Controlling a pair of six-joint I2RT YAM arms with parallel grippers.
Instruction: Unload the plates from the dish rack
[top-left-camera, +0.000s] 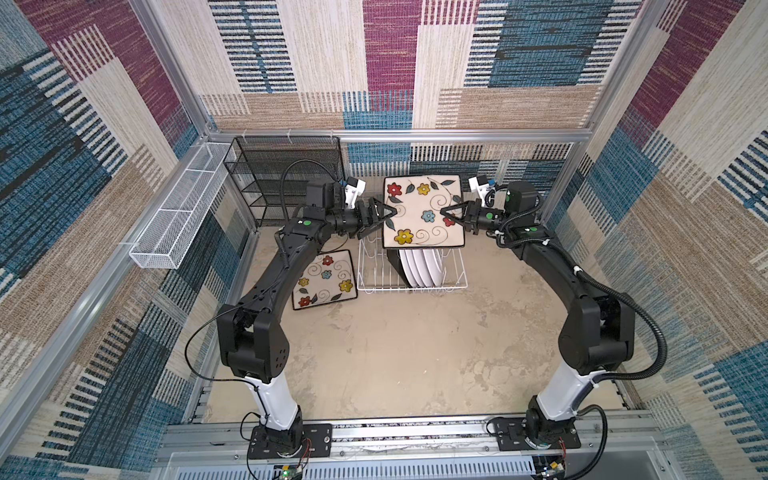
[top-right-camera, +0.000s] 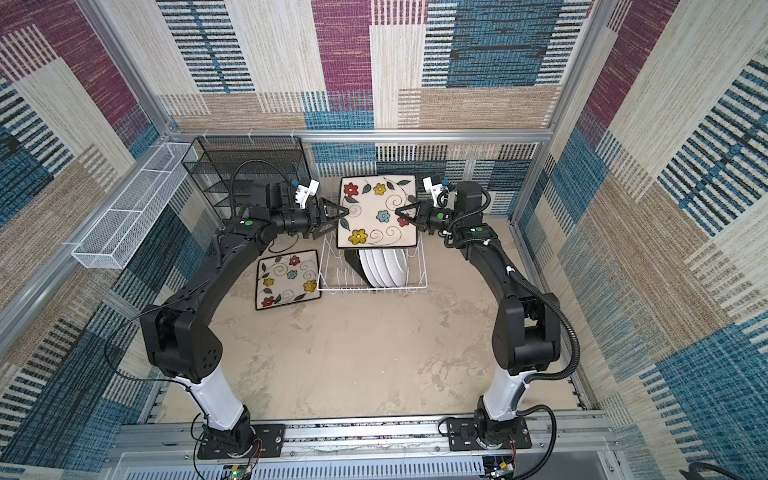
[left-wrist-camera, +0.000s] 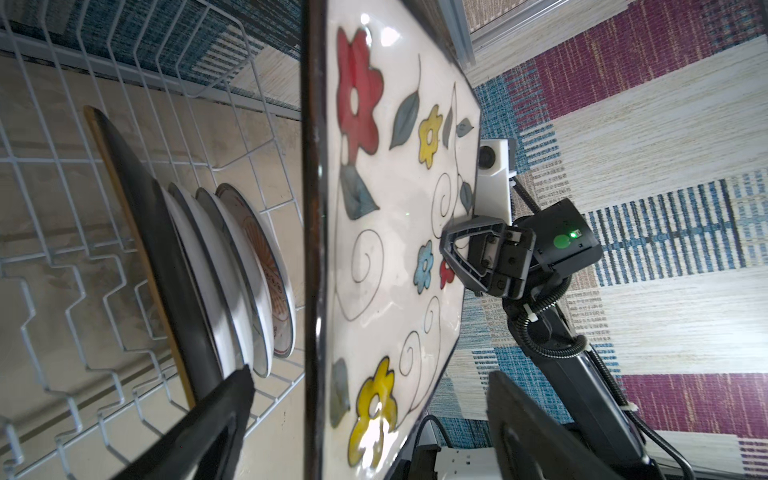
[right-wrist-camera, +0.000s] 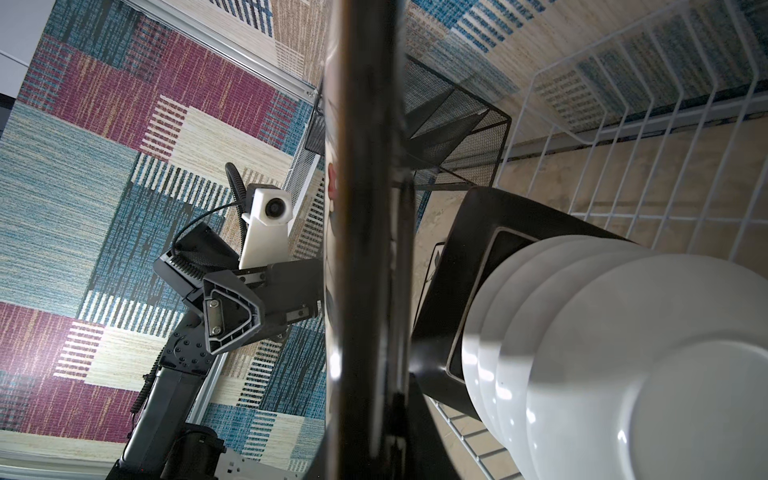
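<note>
held plate (top-left-camera: 419, 208): square, cream face with coloured flowers and swirls, dark rim; hangs up in the air above back part of dish rack (top-left-camera: 374, 276), flowered face turned toward the top camera
right gripper (top-left-camera: 444, 212): fingers pressed onto right edge of held plate, pinching it; same pinch shows in left wrist view (left-wrist-camera: 451, 249)
left gripper (top-left-camera: 384, 218): fingers spread wide at left edge of held plate, not clamped
left fingers (left-wrist-camera: 224, 415): in left wrist view stand either side of plate rim, one on back side, one on flowered side, gap on both sides
dish rack: white wire, sloping sides, sits on table (top-left-camera: 395, 353) at back middle, below held plate
round plates (top-left-camera: 419, 266): white, four countable in right wrist view (right-wrist-camera: 623, 353), stand on edge in a row in dish rack
racked square plate (top-left-camera: 392, 261): black back showing, stands on edge in dish rack just beside round plates, on their left in both top views
flat plate (top-left-camera: 324, 280): square, flowers up, lies on table just left of dish rack, one corner hidden under left arm
shelf (top-left-camera: 286, 174): black mesh, back left corner, behind left gripper
basket (top-left-camera: 178, 216): long, narrow, white mesh, fixed along left wall rail, well apart from dish rack
</note>
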